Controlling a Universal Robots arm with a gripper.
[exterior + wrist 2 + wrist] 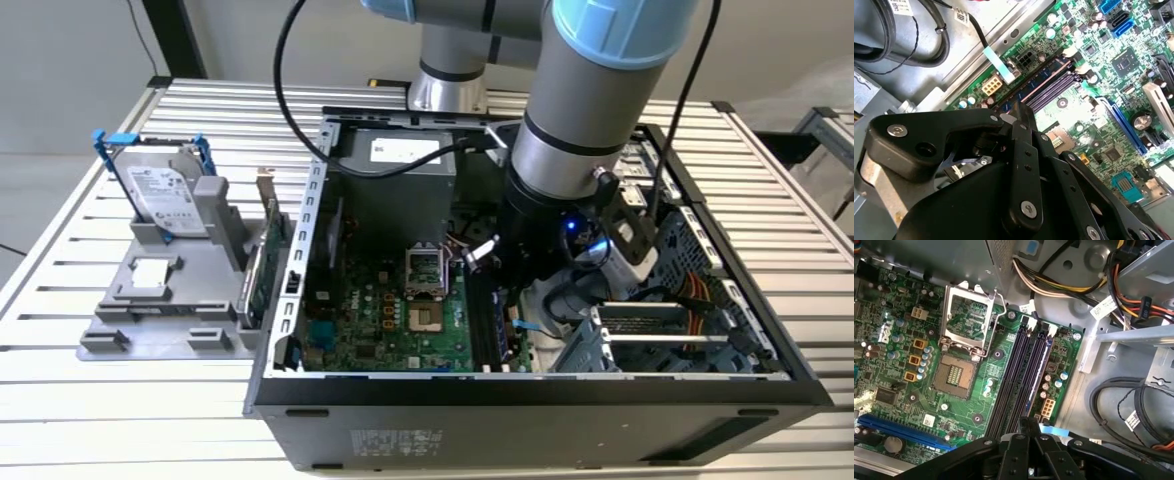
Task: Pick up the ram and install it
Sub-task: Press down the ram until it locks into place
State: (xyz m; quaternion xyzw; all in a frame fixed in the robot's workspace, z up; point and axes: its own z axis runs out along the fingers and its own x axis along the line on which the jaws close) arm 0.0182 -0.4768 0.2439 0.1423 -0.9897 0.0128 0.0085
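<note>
The ram (1040, 371) stands in the slot (1050, 331) nearest the board's (979, 402) edge. The gripper (1026, 426) is at one end; I cannot tell if it pinches. A crooked push could leave the ram half in.

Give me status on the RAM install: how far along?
Done: the ram already stands in the memory slot nearest the motherboard edge, inside the case. In hand: the pincer looks shut and sits right over one end of the stick, apparently not gripping it. Left: full seating is unconfirmed; I cannot tell whether the slot's end latches have closed.
</note>
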